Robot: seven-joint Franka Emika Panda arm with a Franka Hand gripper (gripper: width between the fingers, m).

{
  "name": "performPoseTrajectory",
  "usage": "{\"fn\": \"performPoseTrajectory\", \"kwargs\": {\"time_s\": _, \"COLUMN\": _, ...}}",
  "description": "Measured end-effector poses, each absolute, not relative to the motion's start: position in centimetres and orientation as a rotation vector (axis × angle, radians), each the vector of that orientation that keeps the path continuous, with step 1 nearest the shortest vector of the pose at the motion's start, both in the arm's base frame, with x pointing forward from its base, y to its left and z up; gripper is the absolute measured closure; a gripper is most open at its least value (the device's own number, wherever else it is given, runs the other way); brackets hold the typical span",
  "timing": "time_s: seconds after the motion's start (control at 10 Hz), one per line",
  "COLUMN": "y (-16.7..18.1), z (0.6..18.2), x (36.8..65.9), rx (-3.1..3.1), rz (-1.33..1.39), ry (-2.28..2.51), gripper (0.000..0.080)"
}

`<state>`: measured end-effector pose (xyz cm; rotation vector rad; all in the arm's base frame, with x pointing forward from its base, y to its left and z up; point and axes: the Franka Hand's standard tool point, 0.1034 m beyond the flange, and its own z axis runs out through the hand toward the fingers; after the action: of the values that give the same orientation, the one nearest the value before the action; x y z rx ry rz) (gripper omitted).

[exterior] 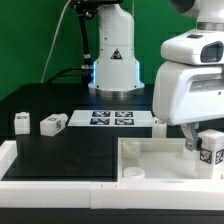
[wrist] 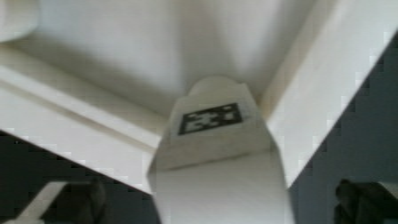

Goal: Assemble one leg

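Note:
My gripper (exterior: 198,141) is open around a white leg (exterior: 209,151) with a black-and-white tag at the corner of the white tabletop (exterior: 150,160) at the exterior view's right. In the wrist view the leg (wrist: 214,150) runs out from between my dark fingers (wrist: 365,200), its tip close to the tabletop's inner wall (wrist: 107,60). I cannot tell whether the tip touches the tabletop.
Two loose legs (exterior: 21,122) (exterior: 52,124) lie on the black table at the exterior view's left, and a third (exterior: 158,125) lies behind the tabletop. The marker board (exterior: 110,119) lies in front of the robot base (exterior: 113,70). A white rail (exterior: 60,183) borders the table's front.

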<state>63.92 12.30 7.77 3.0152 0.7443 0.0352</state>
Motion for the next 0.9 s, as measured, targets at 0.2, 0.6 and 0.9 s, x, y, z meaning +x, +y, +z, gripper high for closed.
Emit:
{"fn": "performPoseTrajectory", "kwargs": {"time_s": 0.2, "y": 12.26, "z": 7.7, "x": 63.9, "rx": 3.033, "rz": 0.035, "ry": 0.669, "gripper": 0.015}}
{"fn": "performPoseTrajectory", "kwargs": {"time_s": 0.6, "y": 12.37, "z": 7.66, "x": 63.87, "rx": 3.084, "rz": 0.039, "ry": 0.404, "gripper": 0.0436}}
{"fn": "performPoseTrajectory", "kwargs": {"time_s": 0.9, "y": 12.25, "z": 7.64, "x": 63.89, "rx": 3.097, "rz": 0.047, "ry": -0.356, "gripper": 0.0509}}
